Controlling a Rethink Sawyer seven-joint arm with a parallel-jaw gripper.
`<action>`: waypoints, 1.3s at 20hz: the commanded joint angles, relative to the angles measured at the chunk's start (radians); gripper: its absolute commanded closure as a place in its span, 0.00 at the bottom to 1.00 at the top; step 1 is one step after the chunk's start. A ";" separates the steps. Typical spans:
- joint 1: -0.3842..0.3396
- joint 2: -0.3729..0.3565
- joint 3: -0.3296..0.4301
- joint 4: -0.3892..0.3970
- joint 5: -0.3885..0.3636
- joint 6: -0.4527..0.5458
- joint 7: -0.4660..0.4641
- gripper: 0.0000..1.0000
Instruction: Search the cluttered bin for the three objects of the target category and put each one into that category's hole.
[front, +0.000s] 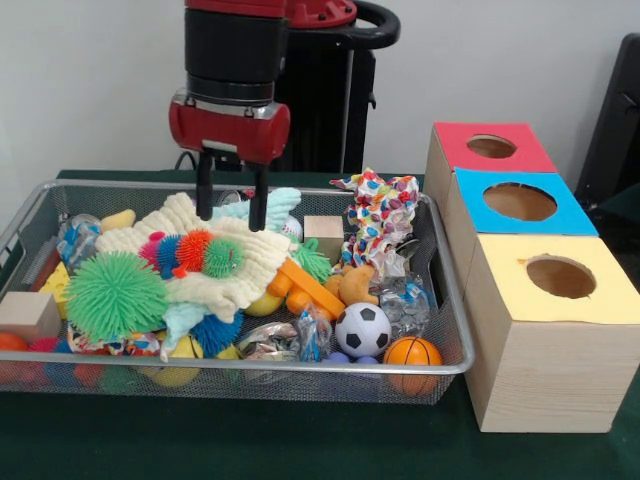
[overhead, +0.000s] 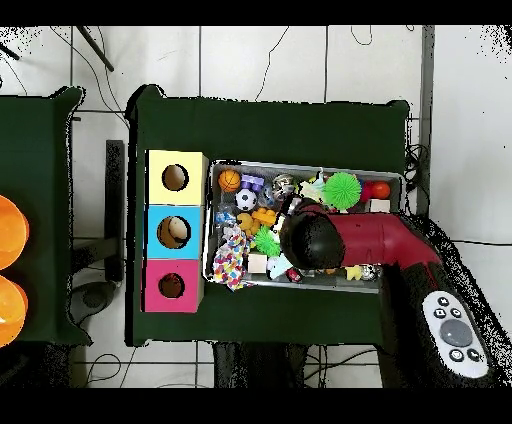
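Nearest the front rim of the wire bin (front: 250, 368) lie an orange ball (front: 411, 351) and a black-and-white soccer ball (front: 362, 329), almost touching, with crinkled clear wrappers (front: 292, 339) beside them. At the bin's left front corner sits a plain wooden block (front: 28, 313), and just right of it a big green spiky ball (front: 115, 293). Over the middle of the heap spreads a cream knitted cloth (front: 215, 268), and on it rests a fuzzy caterpillar toy (front: 195, 252) in blue, red and green. An orange plastic piece (front: 305, 287) slants out from under the cloth's right edge. Farther back stand a second wooden block (front: 324, 234) and a dotted, colourful rag (front: 380, 214) draped over the back right rim.

The end effector (front: 231, 208) hangs just behind the cloth, its two black fingers (front: 258, 198) apart, gripping nothing, tips above the toys at the back.

Right of the bin, on the green tabletop (front: 300, 440), stands a row of three wooden boxes, each with a round hole on top: yellow box (front: 553, 330) nearest, then blue box (front: 518, 204), then red box (front: 489, 148) farthest
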 joint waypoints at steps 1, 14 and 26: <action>0.064 0.039 -0.062 0.068 0.033 -0.027 0.155 0.00; 0.144 0.108 -0.094 -0.018 0.105 0.001 0.147 0.00; 0.282 0.098 -0.206 0.059 0.171 -0.097 0.247 0.00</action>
